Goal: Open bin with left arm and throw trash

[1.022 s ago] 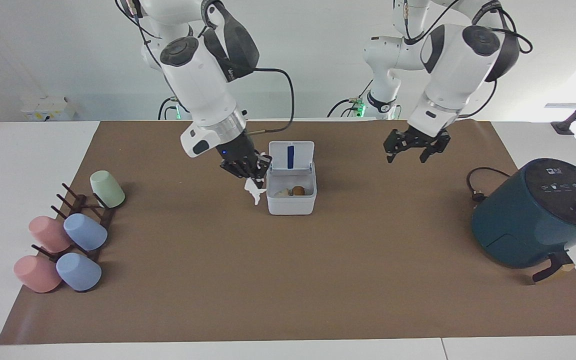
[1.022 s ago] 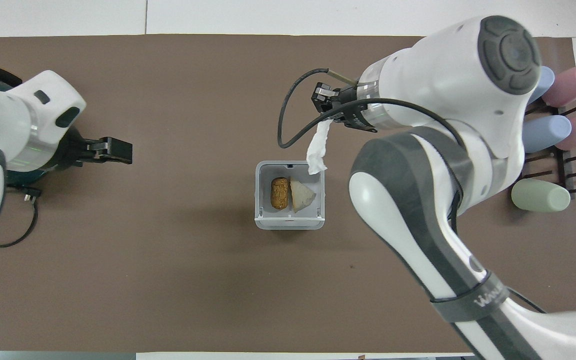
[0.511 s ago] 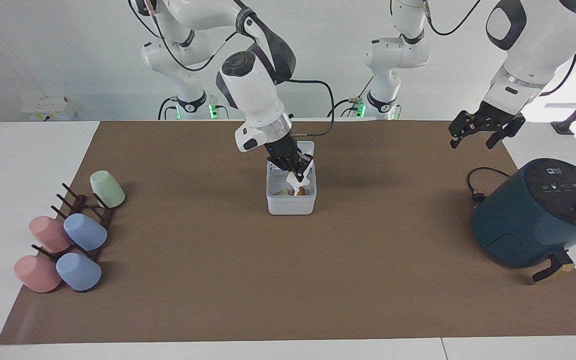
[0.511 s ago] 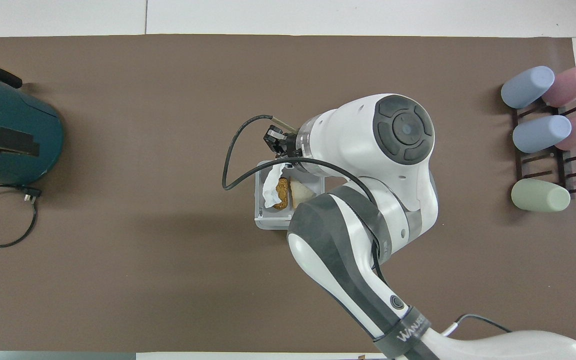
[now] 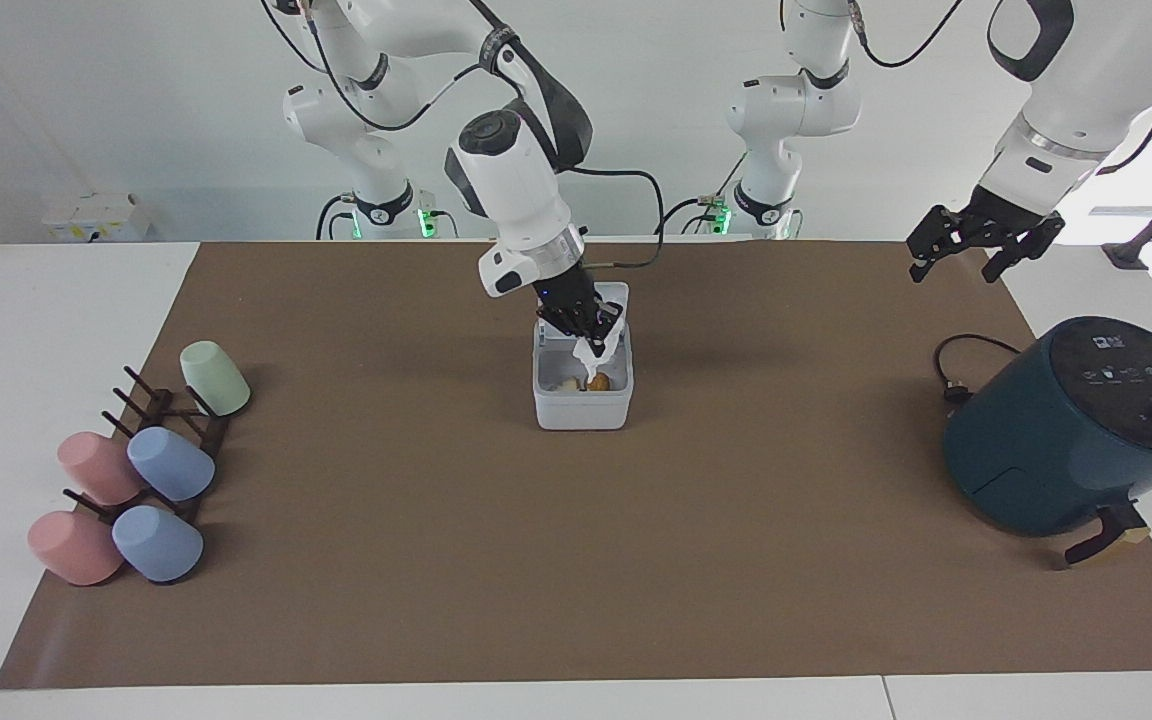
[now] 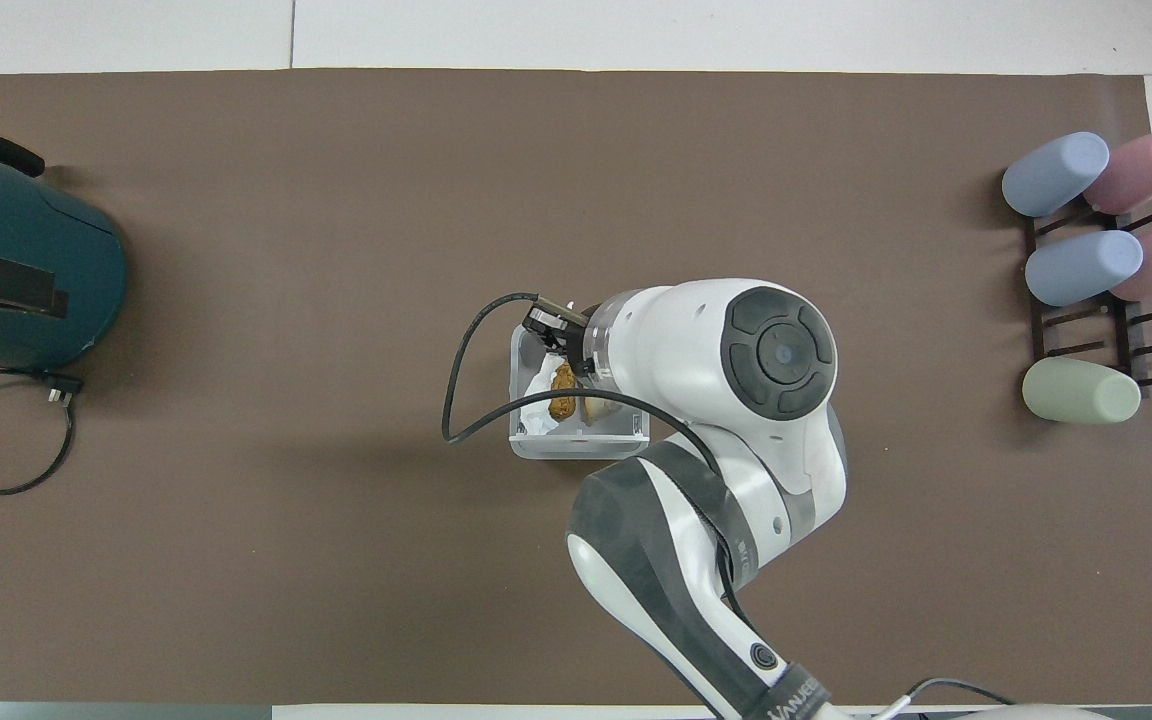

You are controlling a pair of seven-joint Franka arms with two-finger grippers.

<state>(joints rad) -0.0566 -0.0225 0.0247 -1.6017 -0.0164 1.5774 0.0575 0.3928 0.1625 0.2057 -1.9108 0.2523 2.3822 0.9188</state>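
Tissue (image 5: 591,356) between right gripper's (image 5: 588,330) fingers, over open bin (image 5: 582,410).

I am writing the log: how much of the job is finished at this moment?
Done: the bin stands open with two scraps inside. In hand: the right gripper holds the white tissue over the opening. Left: dropping it. The left gripper waits, open, above the air fryer.

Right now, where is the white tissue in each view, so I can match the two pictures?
Facing view: the tissue hangs from the right tool over the open bin, at mid-table.
Overhead view: the tissue shows inside the bin, just clear of the right arm that covers part of the box.
Shared landmark: the yellow-brown lump in the bin, beside the tissue in both views.
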